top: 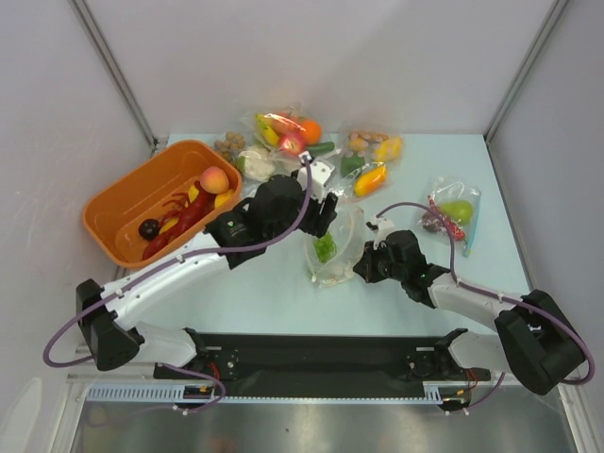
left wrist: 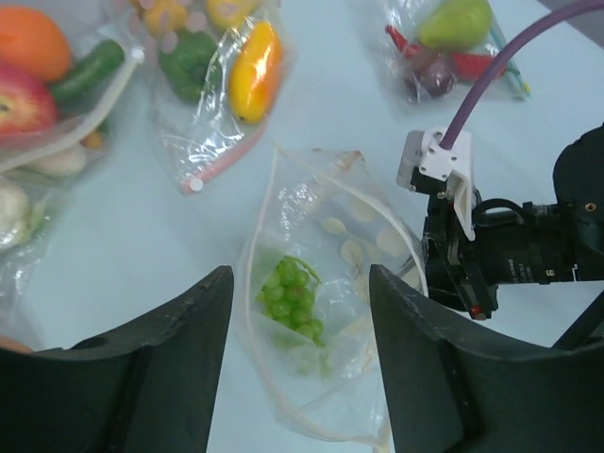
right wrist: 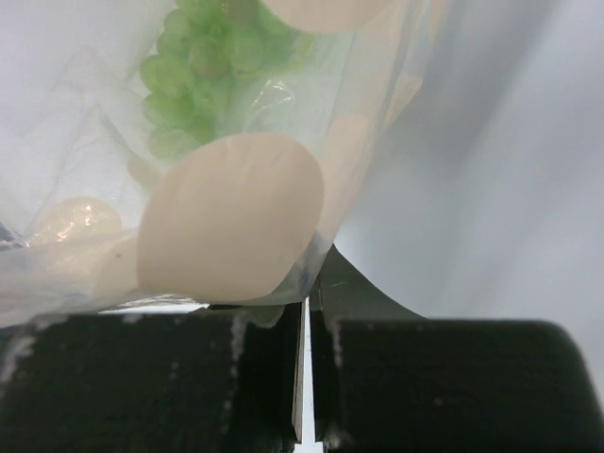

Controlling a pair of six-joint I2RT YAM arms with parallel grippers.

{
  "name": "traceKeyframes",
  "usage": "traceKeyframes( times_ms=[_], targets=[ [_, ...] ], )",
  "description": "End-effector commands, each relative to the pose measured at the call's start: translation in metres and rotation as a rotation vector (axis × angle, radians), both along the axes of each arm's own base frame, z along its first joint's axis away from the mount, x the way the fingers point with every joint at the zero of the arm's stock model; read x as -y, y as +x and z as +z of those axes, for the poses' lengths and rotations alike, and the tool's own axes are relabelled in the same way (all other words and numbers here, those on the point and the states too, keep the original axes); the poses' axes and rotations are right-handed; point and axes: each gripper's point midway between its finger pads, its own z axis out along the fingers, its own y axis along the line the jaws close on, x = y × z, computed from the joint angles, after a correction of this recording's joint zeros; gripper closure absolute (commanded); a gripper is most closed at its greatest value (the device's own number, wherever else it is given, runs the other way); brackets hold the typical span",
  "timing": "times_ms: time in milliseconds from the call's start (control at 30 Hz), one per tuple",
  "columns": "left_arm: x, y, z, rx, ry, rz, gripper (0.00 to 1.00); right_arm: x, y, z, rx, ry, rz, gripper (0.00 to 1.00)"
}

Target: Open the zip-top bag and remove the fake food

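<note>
The zip-top bag (top: 342,229) lies at the table's middle, and its zip strip curves in a wide open loop in the left wrist view (left wrist: 326,193). Inside is a green grape bunch (top: 325,248) (left wrist: 293,294) (right wrist: 203,57), and the pale beige dots are printed on the bag. My left gripper (top: 324,213) (left wrist: 300,283) is open and empty, hovering over the bag with the grapes between its fingers. My right gripper (top: 364,264) (right wrist: 307,304) is shut on the bag's edge from the right. A red lobster (top: 184,219) and a peach (top: 214,179) lie in the orange basket (top: 102,203).
A dark ball (top: 149,227) is in the basket. Other filled bags lie at the back: one with an orange and banana (top: 288,132), one with a yellow pepper (top: 370,176), and one with a green pear (top: 456,213) at the right. Walls close in the table.
</note>
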Motion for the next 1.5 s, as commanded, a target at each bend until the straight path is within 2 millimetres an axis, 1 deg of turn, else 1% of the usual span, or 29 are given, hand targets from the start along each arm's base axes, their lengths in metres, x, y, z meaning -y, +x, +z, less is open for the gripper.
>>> traceKeyframes(
  times_ms=[0, 67, 133, 300, 400, 433, 500, 533, 600, 633, 667, 733, 767, 833, 867, 967, 1133, 1233, 1433, 1467],
  targets=[
    [0.012, -0.005, -0.013, -0.056, 0.017, 0.001, 0.37, 0.002, 0.003, 0.008, 0.036, 0.009, -0.005, 1.0],
    [0.013, -0.004, -0.033, -0.089, 0.058, 0.008, 0.39, 0.001, 0.003, 0.009, 0.036, 0.012, -0.005, 1.0],
    [0.015, -0.005, -0.048, -0.112, 0.075, 0.005, 0.42, 0.002, 0.002, 0.009, 0.039, 0.012, -0.004, 1.0],
    [0.029, -0.008, -0.077, -0.176, 0.09, -0.036, 0.46, 0.003, 0.002, 0.007, 0.037, 0.008, -0.006, 1.0],
    [0.034, -0.009, -0.091, -0.207, 0.106, -0.044, 0.46, 0.003, 0.002, 0.008, 0.039, 0.011, -0.006, 1.0],
    [0.036, -0.008, -0.102, -0.229, 0.122, -0.04, 0.46, 0.004, 0.002, 0.007, 0.036, 0.009, -0.008, 1.0],
    [0.036, -0.006, -0.114, -0.249, 0.14, -0.031, 0.46, 0.003, 0.002, 0.007, 0.036, 0.009, -0.006, 1.0],
    [0.037, -0.005, -0.125, -0.265, 0.161, -0.023, 0.47, 0.004, 0.002, 0.007, 0.037, 0.008, -0.009, 1.0],
    [0.034, -0.002, -0.137, -0.274, 0.197, 0.003, 0.46, 0.004, 0.002, 0.007, 0.036, 0.007, -0.008, 1.0],
    [0.034, 0.0, -0.14, -0.278, 0.204, 0.01, 0.46, 0.004, 0.002, 0.008, 0.038, 0.01, -0.008, 1.0],
    [0.034, 0.001, -0.15, -0.292, 0.226, 0.016, 0.47, 0.004, 0.002, 0.007, 0.039, 0.008, -0.007, 1.0],
    [0.038, 0.0, -0.155, -0.307, 0.233, 0.003, 0.47, 0.005, 0.001, 0.006, 0.035, 0.006, -0.006, 1.0],
    [0.04, -0.002, -0.165, -0.332, 0.252, -0.009, 0.47, 0.005, 0.002, 0.006, 0.036, 0.007, -0.008, 1.0],
    [0.044, -0.004, -0.171, -0.352, 0.255, -0.023, 0.47, 0.005, 0.002, 0.005, 0.034, 0.008, -0.01, 1.0],
    [0.044, -0.003, -0.179, -0.361, 0.272, -0.016, 0.47, 0.005, 0.001, 0.005, 0.032, 0.008, -0.006, 1.0],
    [0.037, 0.002, -0.187, -0.351, 0.306, 0.02, 0.47, 0.005, 0.002, 0.006, 0.035, 0.009, -0.007, 1.0],
    [0.026, 0.009, -0.207, -0.348, 0.383, 0.075, 0.46, 0.006, 0.002, 0.005, 0.036, 0.009, -0.007, 1.0],
    [0.019, 0.01, -0.215, -0.354, 0.409, 0.097, 0.45, 0.007, 0.002, 0.006, 0.037, 0.01, -0.007, 1.0],
    [0.014, 0.01, -0.229, -0.365, 0.436, 0.126, 0.43, 0.007, 0.003, 0.005, 0.036, 0.013, -0.007, 1.0],
    [0.013, 0.01, -0.235, -0.374, 0.446, 0.128, 0.42, 0.007, 0.003, 0.004, 0.034, 0.013, -0.007, 1.0]
  ],
)
